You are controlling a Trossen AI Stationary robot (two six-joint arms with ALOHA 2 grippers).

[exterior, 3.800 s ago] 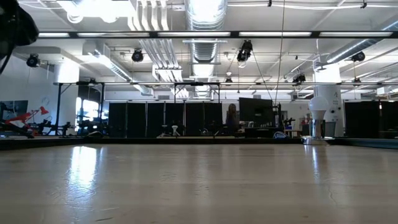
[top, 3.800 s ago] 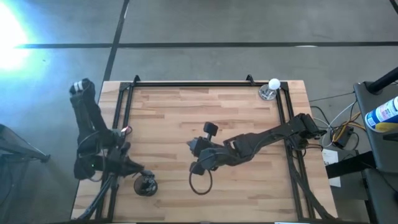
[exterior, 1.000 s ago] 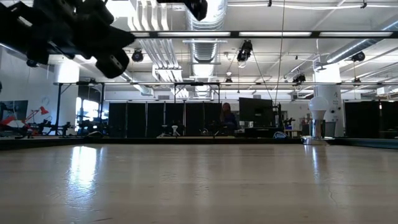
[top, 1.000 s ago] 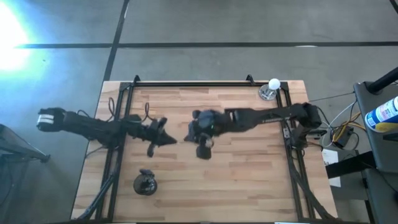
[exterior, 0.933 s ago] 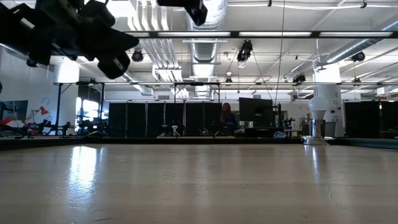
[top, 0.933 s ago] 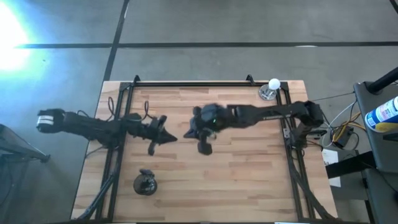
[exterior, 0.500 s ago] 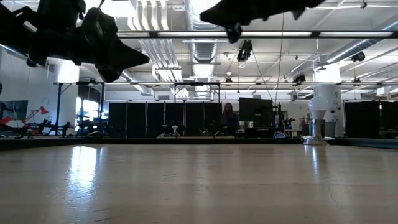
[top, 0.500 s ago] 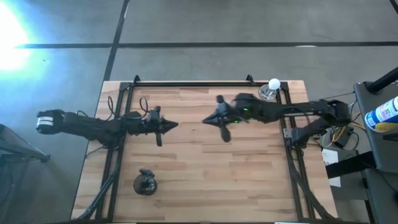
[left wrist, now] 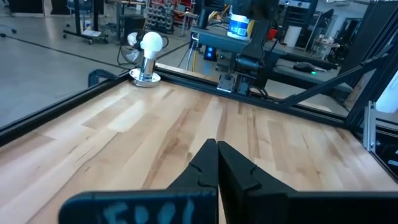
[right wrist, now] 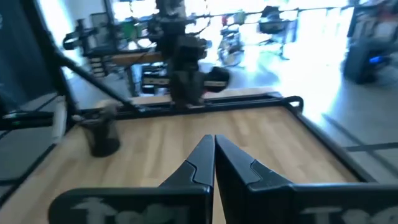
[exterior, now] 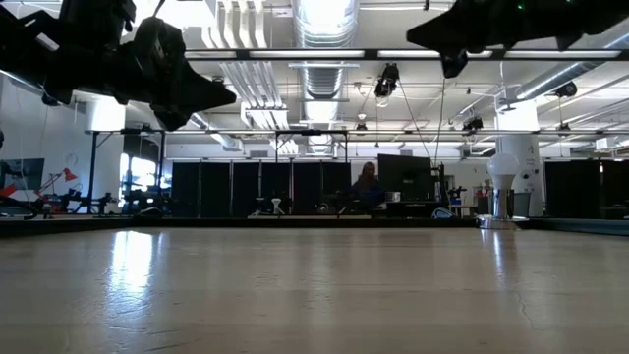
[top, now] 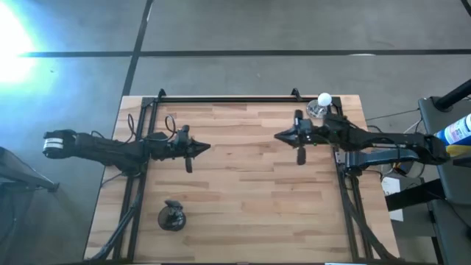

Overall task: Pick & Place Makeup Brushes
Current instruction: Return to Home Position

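Note:
No makeup brushes show on their own in any view. A dark round cup (top: 171, 216) stands near the table's front left corner and also shows in the right wrist view (right wrist: 102, 134). What it holds cannot be told. My left gripper (top: 208, 147) hovers shut over the table's left half, pointing level toward the right edge; its shut fingers (left wrist: 217, 152) have nothing between them. My right gripper (top: 277, 137) hovers shut over the right half, pointing toward the left edge, and is likewise empty (right wrist: 214, 142). Both hang high above the tabletop (exterior: 224, 96) (exterior: 421, 37).
A white ball on a clear stand (top: 322, 103) sits at the far right corner, close behind my right arm. A black frame rail (top: 228, 99) runs round the wooden tabletop (top: 243, 191). Bare wood lies between and in front of the two grippers.
My right gripper has drawn back from the table's middle toward the right and far edges, staying shut. My left gripper has moved a long way from beside the dark cup toward the far and right edges, so that it now points straight at the right edge, and then kept still.

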